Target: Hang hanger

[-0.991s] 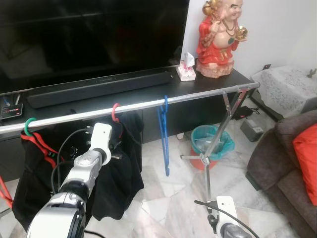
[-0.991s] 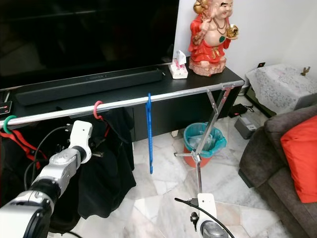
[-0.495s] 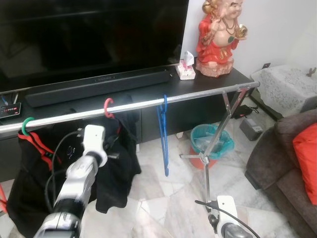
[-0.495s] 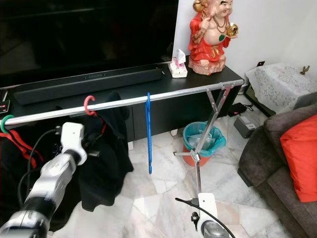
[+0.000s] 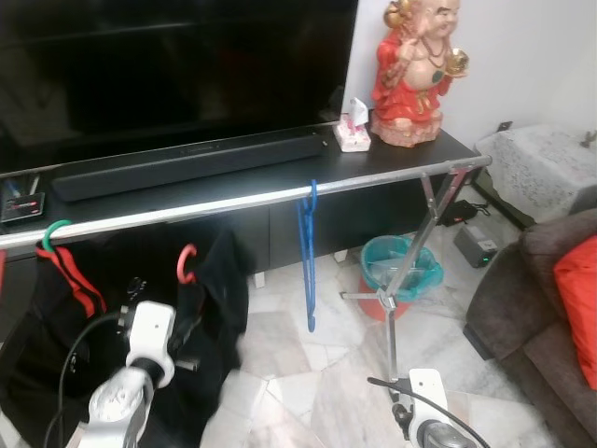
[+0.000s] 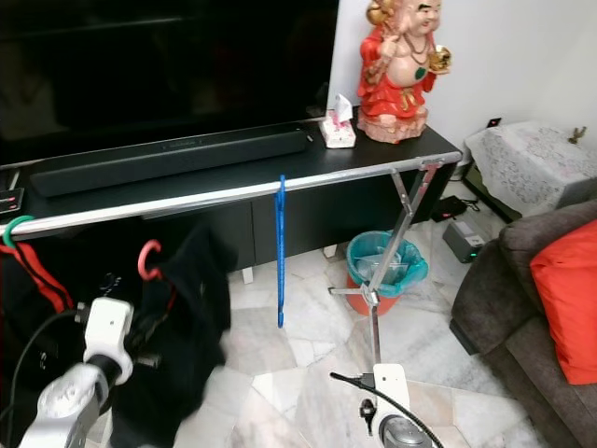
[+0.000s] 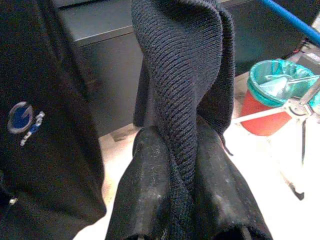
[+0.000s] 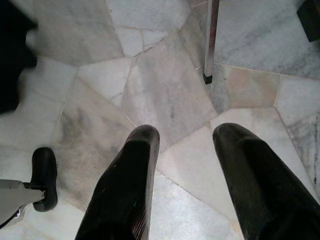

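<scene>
Left wrist view has the left gripper (image 7: 182, 150) with its fingers clamped on a fold of the black garment (image 7: 180, 60). Its red hanger (image 5: 186, 264) hangs below the rail (image 5: 233, 201), off it. A teal-lined bin (image 5: 399, 264) stands beyond, contents unclear. The right gripper's (image 8: 187, 175) fingers are apart over the floor.

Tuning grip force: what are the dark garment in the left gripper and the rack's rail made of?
The dark garment looks like ribbed knit, matte and soft; fine ridges show where the left gripper pinches it. The rail looks like polished metal tube, silvery with bright reflections.
</scene>
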